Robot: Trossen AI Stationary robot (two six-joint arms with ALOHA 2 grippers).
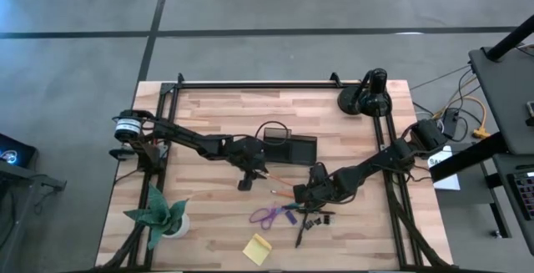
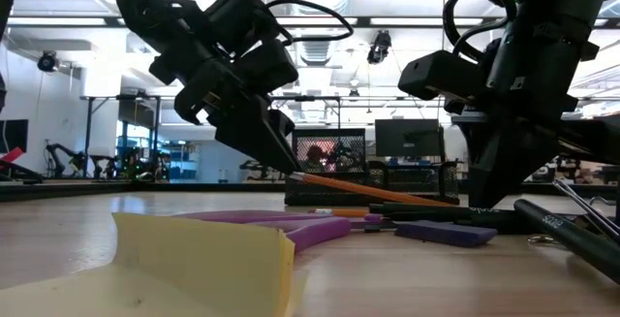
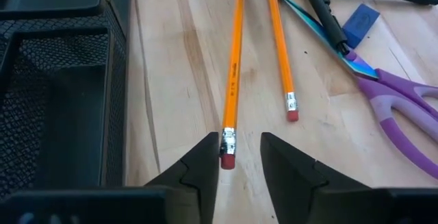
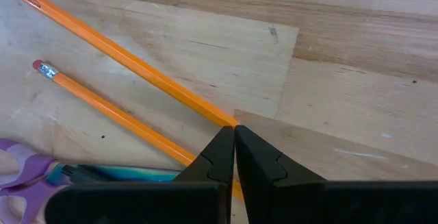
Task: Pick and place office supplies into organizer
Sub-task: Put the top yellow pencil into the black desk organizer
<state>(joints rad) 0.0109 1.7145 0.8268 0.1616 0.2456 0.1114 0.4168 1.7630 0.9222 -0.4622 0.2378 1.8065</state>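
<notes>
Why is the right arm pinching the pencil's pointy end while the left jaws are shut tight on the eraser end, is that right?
Not quite. The right gripper does pinch one orange pencil, but the left gripper is not shut: the left wrist view shows its jaws apart, with the pencil's eraser end against one finger. The other pencil lies loose on the table.

Robotics lab with an open work floor

A wooden tabletop (image 1: 217, 114) framed by black rails is set on a grey concrete floor (image 1: 83, 22); beyond it, ceiling strip lights (image 2: 320, 21), monitors (image 2: 402, 138) and further robot arms (image 2: 58, 157) are seen.
</notes>
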